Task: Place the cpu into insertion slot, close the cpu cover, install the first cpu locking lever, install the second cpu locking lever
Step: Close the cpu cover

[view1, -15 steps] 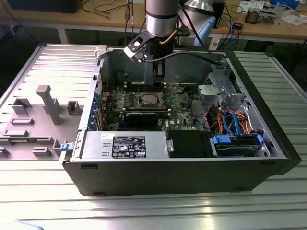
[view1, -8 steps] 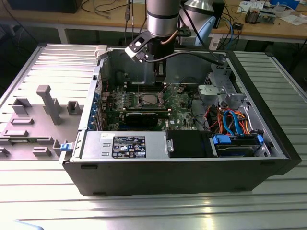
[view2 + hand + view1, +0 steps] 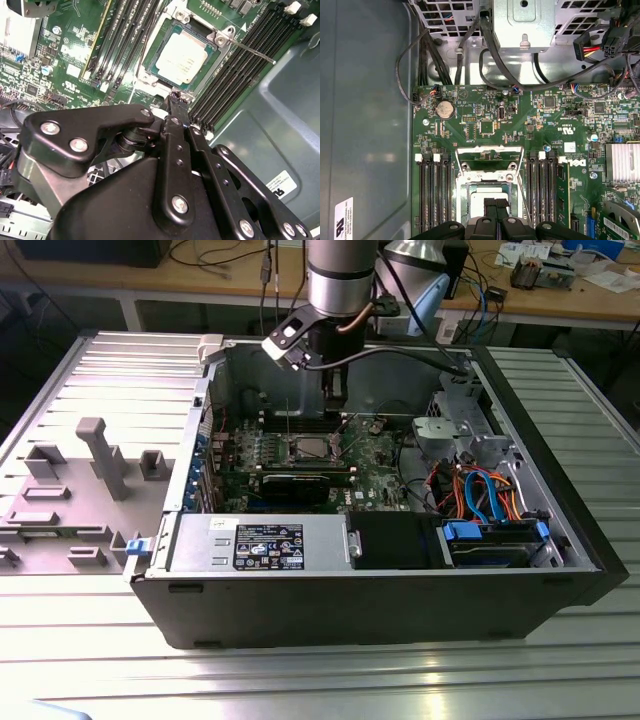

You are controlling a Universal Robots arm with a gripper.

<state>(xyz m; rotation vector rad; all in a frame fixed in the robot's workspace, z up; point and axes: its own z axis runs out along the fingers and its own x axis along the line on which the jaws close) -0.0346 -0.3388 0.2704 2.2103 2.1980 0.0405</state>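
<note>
The cpu (image 3: 185, 57), a small square chip with a pale metal top, lies flat inside the insertion slot (image 3: 150, 75), whose silvery rim frames it; the exterior view shows the cpu (image 3: 306, 448) at the middle of the green board. The cpu cover (image 3: 490, 150), a thin metal frame, appears tilted up at the right edge of the insertion slot (image 3: 465, 197). A thin locking lever (image 3: 247, 51) sticks out unlatched beside the slot. My gripper (image 3: 495, 204) hangs above the slot's far side, its black fingers (image 3: 175, 100) pressed together with nothing between them.
Black memory slots (image 3: 432, 195) flank the socket on both sides. The case wall (image 3: 270, 110) stands close behind my gripper. A drive cage (image 3: 522, 22) and cable bundles (image 3: 480, 490) crowd one end. A power supply box (image 3: 265, 543) lies along the case's front.
</note>
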